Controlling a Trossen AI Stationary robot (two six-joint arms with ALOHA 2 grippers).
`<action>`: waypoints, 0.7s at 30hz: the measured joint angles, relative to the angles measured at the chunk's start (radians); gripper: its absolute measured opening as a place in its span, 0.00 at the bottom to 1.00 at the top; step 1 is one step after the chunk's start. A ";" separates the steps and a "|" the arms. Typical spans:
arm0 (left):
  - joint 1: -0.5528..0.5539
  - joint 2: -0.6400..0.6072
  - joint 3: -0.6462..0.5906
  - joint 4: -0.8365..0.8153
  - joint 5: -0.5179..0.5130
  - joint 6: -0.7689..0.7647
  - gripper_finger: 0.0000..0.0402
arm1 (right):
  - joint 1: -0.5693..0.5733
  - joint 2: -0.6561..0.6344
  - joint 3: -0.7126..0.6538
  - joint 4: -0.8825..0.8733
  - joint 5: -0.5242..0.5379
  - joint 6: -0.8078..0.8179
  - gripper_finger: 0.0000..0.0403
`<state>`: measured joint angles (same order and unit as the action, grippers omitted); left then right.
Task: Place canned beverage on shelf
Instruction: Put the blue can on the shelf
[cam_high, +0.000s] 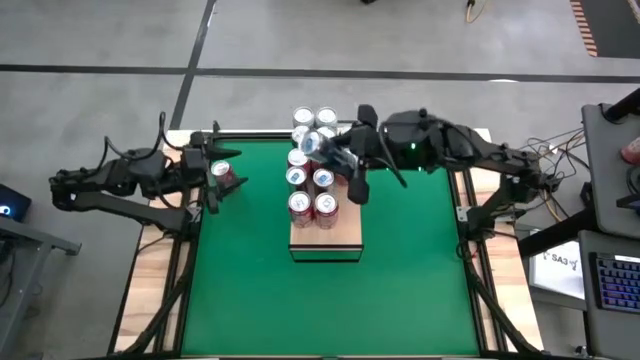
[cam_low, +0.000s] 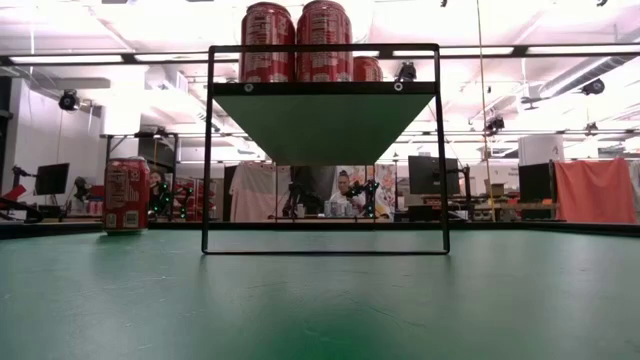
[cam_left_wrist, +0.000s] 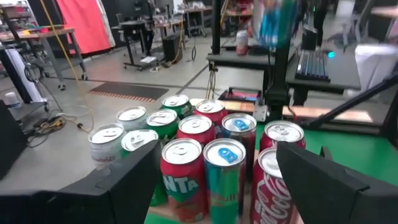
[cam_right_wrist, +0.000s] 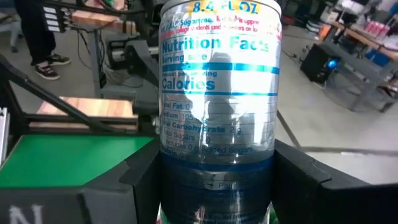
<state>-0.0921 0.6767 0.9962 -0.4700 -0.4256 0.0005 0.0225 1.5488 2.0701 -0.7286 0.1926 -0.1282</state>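
**Silver can held over the shelf**

Green worktop (cam_high: 400, 260) fills the middle of the high view. On it stands the wooden shelf (cam_high: 330, 240), near the middle of the frame, with red and blue cans (cam_high: 312, 180) on its far part. The right claw (cam_high: 325, 150) is clenched on a silver and blue can (cam_right_wrist: 217, 93) above the back of the shelf. The left claw (cam_high: 205, 180) sits at the left of the frame with its fingers spread wide, high above a red soda can (cam_high: 224, 174) standing on the worktop.
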 joint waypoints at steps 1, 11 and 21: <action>0.000 -0.012 -0.028 0.030 0.000 -0.006 0.75 | 0.007 -0.023 -0.053 0.028 0.009 0.006 0.53; -0.001 -0.064 -0.207 0.207 0.036 -0.010 0.75 | 0.054 -0.295 -0.592 0.415 0.022 0.087 0.53; -0.001 -0.050 -0.211 0.251 0.036 -0.010 0.75 | 0.067 -0.488 -1.044 0.777 0.024 0.181 0.53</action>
<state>-0.0929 0.6262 0.7850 -0.2191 -0.3901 -0.0094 0.0891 1.0603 1.0257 0.0483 0.2168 0.0524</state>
